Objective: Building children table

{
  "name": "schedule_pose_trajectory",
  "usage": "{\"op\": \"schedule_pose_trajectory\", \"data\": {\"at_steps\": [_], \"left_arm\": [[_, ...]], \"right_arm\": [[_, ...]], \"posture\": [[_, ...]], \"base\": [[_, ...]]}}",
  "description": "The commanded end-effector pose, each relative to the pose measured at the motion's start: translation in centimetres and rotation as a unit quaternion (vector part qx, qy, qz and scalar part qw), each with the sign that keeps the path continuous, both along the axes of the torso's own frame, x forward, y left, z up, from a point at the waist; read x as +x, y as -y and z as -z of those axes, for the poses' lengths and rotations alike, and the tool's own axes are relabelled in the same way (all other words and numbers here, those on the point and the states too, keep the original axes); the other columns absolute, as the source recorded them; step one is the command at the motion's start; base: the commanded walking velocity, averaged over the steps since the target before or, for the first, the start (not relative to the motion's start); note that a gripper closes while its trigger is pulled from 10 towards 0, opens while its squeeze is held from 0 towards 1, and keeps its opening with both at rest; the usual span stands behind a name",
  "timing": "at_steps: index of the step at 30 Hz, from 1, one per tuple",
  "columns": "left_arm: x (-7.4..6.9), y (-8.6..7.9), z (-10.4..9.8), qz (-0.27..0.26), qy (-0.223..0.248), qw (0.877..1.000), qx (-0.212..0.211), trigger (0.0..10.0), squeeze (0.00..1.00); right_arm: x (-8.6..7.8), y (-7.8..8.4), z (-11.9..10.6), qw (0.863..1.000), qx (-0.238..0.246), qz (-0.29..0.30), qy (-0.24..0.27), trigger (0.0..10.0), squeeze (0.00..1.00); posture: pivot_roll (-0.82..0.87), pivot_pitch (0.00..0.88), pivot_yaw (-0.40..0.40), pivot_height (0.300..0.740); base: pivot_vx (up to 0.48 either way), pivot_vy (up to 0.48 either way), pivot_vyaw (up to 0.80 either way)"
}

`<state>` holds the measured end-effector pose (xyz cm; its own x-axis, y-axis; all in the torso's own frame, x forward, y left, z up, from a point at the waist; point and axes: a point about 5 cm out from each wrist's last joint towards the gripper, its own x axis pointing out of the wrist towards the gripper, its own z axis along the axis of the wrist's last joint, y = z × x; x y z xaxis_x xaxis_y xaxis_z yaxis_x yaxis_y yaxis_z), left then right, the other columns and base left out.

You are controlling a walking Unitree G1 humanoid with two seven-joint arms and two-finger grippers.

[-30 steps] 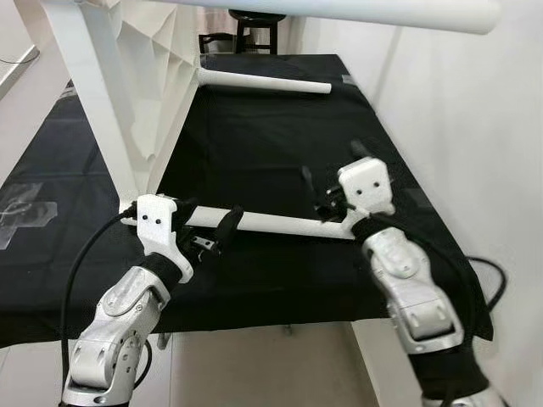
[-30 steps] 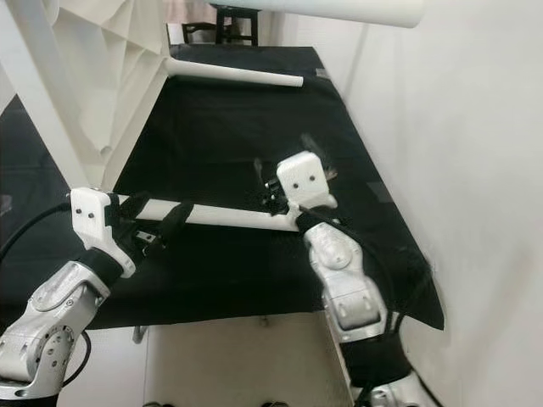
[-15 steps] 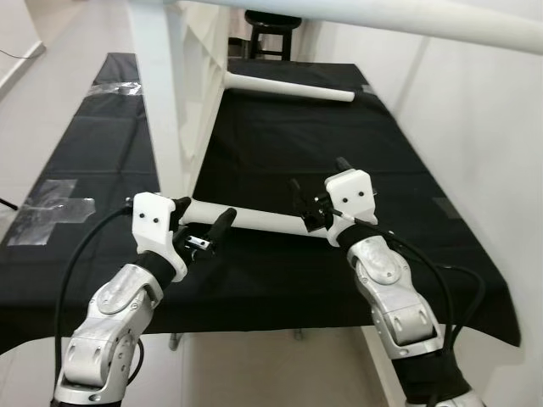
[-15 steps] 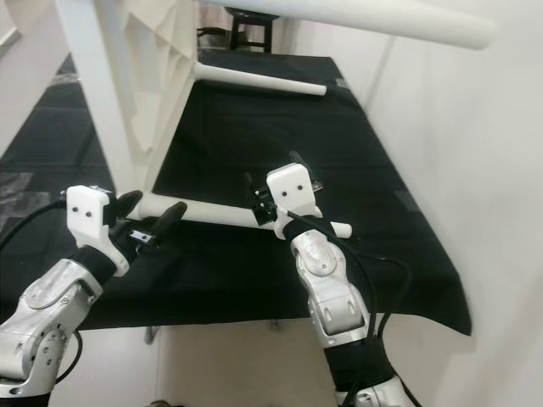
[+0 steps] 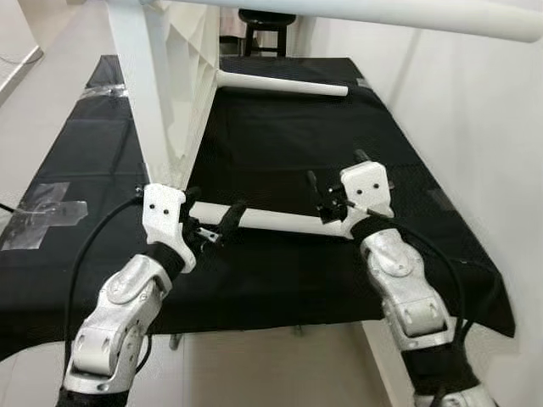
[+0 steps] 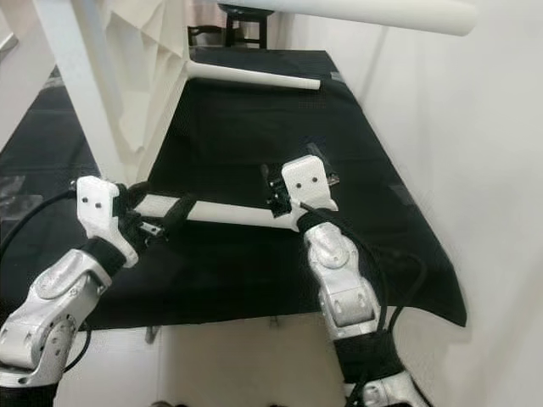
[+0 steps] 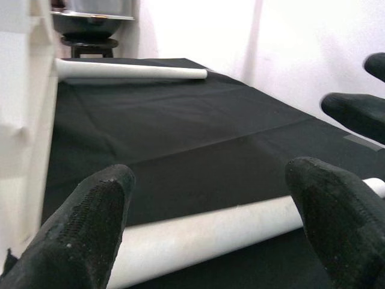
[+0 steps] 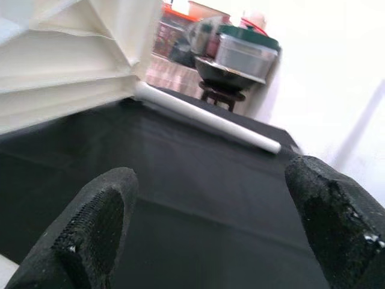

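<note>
Left wrist view: table leg (image 7: 204,232) lies beyond and below left tool's (image 5: 212,225) fingers.

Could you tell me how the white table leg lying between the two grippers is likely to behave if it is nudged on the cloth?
The white table leg looks round and smooth, but it is fixed to the table top, so it would probably not roll freely across the black cloth. It appears straight and rigid, likely moving as one piece. The left gripper is above one end with open fingers.
</note>
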<state>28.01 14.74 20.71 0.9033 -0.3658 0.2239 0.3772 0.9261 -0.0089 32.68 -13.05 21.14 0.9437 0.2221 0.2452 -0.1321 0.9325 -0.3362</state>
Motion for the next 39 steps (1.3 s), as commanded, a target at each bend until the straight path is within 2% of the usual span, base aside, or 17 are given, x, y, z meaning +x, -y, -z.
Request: {"op": "schedule_pose_trajectory", "data": {"at_steps": [1, 6, 13, 14, 17, 20, 23, 39], "left_arm": [[0.1, -0.3, 0.4, -0.007, -0.007, 1.0, 0.003, 10.0, 0.0], [0.3, -1.0, -0.2, -0.014, 0.001, 1.0, -0.008, 10.0, 0.0], [0.3, -1.0, -0.4, -0.013, 0.005, 1.0, -0.011, 10.0, 0.0], [0.2, -0.6, -0.4, -0.007, 0.004, 1.0, -0.016, 10.0, 0.0], [0.1, -0.1, -0.1, -0.004, 0.001, 1.0, -0.011, 10.0, 0.0], [-0.1, 0.3, 0.2, 0.0, -0.003, 1.0, -0.005, 10.0, 0.0], [-0.3, 0.7, 0.9, 0.004, -0.012, 1.0, 0.006, 10.0, 0.0], [-0.9, 1.4, 1.7, 0.009, -0.024, 1.0, 0.007, 10.0, 0.0]], "right_arm": [[0.1, 0.5, 0.6, 1.0, 0.01, 0.011, -0.015, 10.0, 0.0], [0.1, 0.2, 0.6, 1.0, -0.001, 0.012, -0.009, 10.0, 0.0], [0.1, -0.1, 0.7, 1.0, -0.006, -0.003, -0.01, 10.0, 0.0], [0.0, -0.4, 0.9, 1.0, -0.007, -0.026, -0.016, 10.0, 0.0], [-0.2, -0.6, 1.1, 0.999, -0.027, -0.04, -0.02, 10.0, 0.0], [-0.3, -0.6, 1.2, 0.999, 0.004, -0.047, -0.021, 10.0, 0.0], [-0.1, -0.1, 1.4, 0.999, -0.025, -0.024, -0.027, 10.0, 0.0], [-0.1, 0.9, 1.3, 0.999, -0.034, -0.013, -0.028, 10.0, 0.0]], "posture": [[0.05, 0.161, -0.074, 0.74], [0.05, 0.156, -0.072, 0.74], [0.05, 0.156, -0.071, 0.74], [0.05, 0.156, -0.071, 0.74], [0.05, 0.157, -0.071, 0.74], [0.05, 0.16, -0.071, 0.74], [0.05, 0.162, -0.073, 0.74], [0.02, 0.166, -0.079, 0.74]], "base": [[0.0, 0.0, -0.73], [0.346, 0.0, -0.16], [0.405, 0.0, -0.08], [0.0, 0.0, 0.0], [0.0, 0.0, 0.53], [0.0, 0.0, 0.8], [0.0, 0.0, 0.0], [0.0, 0.0, 0.0]]}}
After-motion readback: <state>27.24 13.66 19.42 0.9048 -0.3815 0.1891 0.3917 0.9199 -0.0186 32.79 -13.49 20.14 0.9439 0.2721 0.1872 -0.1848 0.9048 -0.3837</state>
